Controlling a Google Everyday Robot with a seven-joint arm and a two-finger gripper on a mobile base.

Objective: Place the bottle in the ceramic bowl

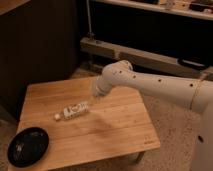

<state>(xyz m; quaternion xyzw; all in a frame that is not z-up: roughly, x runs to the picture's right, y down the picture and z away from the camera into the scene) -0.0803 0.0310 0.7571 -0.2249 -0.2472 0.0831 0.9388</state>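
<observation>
Well above the middle of the wooden table: the gripper, not yet down at the base end of the bottle. Open or clamped? Cannot tell from here. Bottle flat on its side, white cap aimed front-left toward the ceramic bowl. Bowl down at the front-left corner, right at the table's edge, well apart from the bottle. Bare wood between the two, more open boards right and front. Behind the back edge: dark cabinet, metal rail.
</observation>
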